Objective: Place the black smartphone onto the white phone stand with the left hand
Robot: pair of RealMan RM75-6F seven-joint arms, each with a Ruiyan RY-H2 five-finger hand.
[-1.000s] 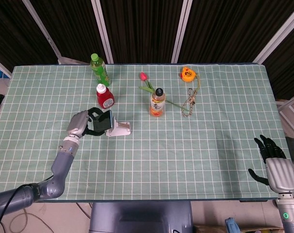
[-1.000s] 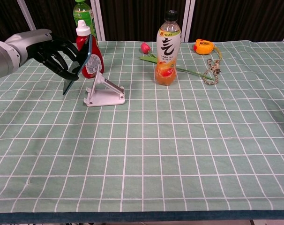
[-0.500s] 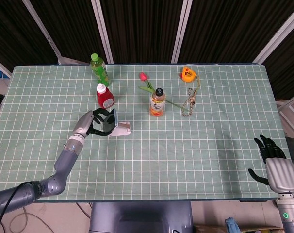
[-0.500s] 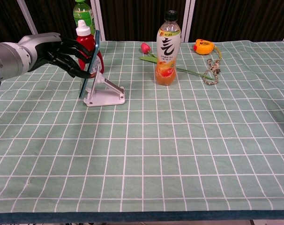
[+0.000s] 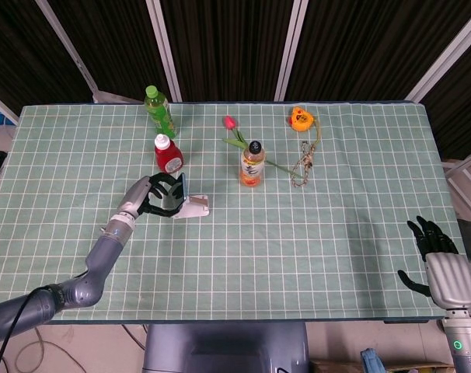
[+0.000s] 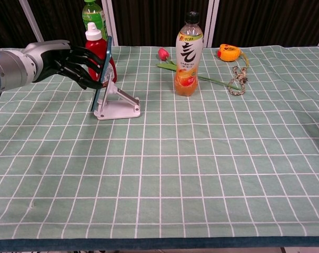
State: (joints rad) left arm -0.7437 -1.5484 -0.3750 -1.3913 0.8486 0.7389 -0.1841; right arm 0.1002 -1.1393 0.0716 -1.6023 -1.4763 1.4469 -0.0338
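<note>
The left hand (image 6: pixel 70 62), fingers wrapped around the thin black smartphone (image 6: pixel 102 71), is now leaning it against the white angled plastic phone stand (image 6: pixel 119 104) (nearly seated, not yet released).

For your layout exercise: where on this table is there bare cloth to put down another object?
Free: the near half, below the white phone stand and orange drink bottle; also the right side past the cord. Crowded: the far left, around the ketchup bottle and green bottle.

place: lab | cue: checked tablecloth (image 5: pixel 313 233), black curtains (image 5: pixel 220 47)
</note>
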